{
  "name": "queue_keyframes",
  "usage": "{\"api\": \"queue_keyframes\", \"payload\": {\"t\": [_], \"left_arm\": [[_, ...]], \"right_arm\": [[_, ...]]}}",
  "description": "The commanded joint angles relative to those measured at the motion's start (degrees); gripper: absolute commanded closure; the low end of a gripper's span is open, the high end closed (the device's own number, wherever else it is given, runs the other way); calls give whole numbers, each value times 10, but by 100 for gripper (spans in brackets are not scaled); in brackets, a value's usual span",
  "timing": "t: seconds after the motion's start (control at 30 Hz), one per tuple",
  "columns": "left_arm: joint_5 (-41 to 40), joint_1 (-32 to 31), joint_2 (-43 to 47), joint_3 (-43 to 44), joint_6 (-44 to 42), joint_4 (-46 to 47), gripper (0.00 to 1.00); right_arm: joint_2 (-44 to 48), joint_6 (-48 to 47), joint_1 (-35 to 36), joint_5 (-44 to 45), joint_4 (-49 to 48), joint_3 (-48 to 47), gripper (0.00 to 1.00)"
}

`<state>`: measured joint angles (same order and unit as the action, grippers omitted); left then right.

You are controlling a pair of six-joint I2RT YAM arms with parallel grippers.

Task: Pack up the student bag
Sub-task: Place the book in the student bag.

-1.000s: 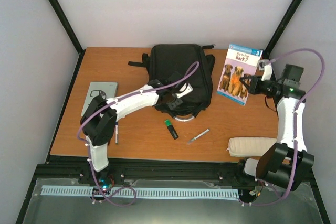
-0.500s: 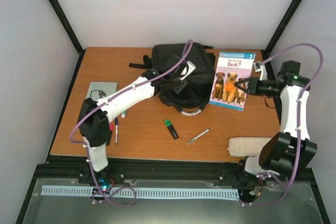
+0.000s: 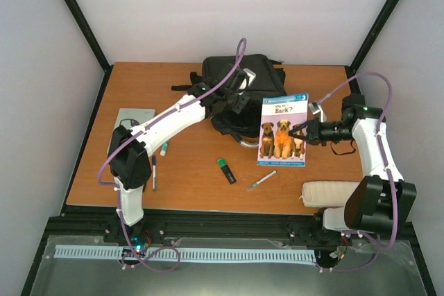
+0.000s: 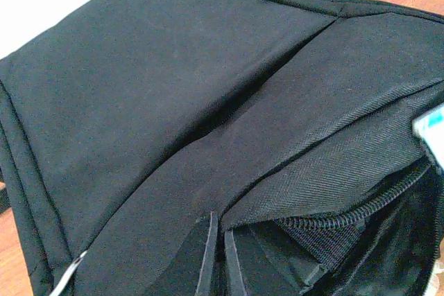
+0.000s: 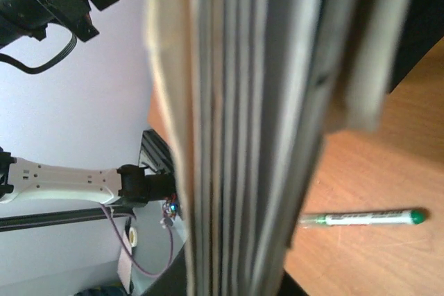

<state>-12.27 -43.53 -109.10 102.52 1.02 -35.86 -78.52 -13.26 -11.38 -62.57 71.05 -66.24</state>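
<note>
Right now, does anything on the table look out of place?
Nothing spilled or damaged. Only the book is off the table, held by the right tool beside the student bag, whose edge the left tool pinches.

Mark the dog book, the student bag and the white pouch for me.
dog book [image 3: 282, 133]: top view, cover's middle.
student bag [image 3: 266, 77]: top view, upper right fabric panel.
white pouch [image 3: 331, 193]: top view, its middle.
</note>
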Motion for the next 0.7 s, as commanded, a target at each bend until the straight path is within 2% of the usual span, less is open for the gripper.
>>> {"api": "queue_keyframes", "payload": {"t": [0.0,0.2,0.4,0.53,0.67], "left_arm": [[-8,5,1,34,29,30,99],[-9,8,2,28,36,34,99],[-1,9,14,20,41,44,99],[12,9,27,4,41,53,99],[32,8,41,-13,29,64,99]], "right_arm": [[30,44,18,-29,17,26,97],[64,94,47,-31,-3,84,97],[51,152,85,-64,-75,130,97],[6,162,102,-88,-111,109,97],[-51,114,121,-71,-104,51,97]]}}
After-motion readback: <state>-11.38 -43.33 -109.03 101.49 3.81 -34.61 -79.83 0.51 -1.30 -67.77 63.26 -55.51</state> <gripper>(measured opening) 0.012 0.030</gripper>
